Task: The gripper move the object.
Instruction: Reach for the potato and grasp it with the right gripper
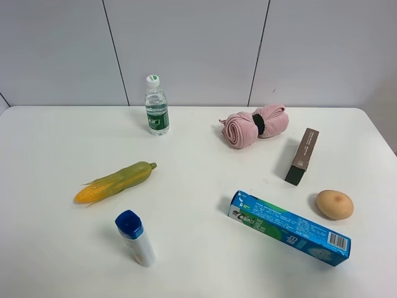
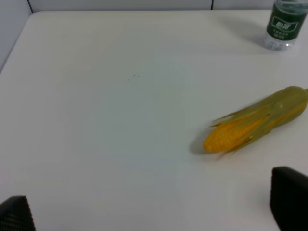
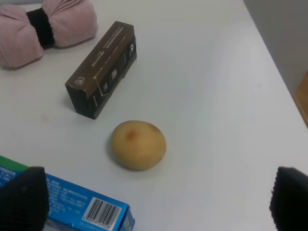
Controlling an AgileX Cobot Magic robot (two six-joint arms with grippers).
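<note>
The object, a tan-yellow oval potato [image 1: 335, 204] with a faint pinkish spot, lies on the white table near its right edge. In the right wrist view the potato [image 3: 139, 144] lies free, ahead of my right gripper [image 3: 156, 199]. That gripper's black fingertips [image 3: 21, 197] stand wide apart and empty, away from the potato. My left gripper [image 2: 151, 209] is also wide open and empty over bare table, with the corn cob ahead of it. Neither arm shows in the exterior high view.
A brown box [image 1: 302, 156] and a rolled pink towel [image 1: 254, 124] lie behind the potato. A blue toothpaste box [image 1: 288, 228] lies to its left. A corn cob [image 1: 116, 182], a water bottle [image 1: 157, 107] and a white blue-capped bottle [image 1: 135, 238] are on the left.
</note>
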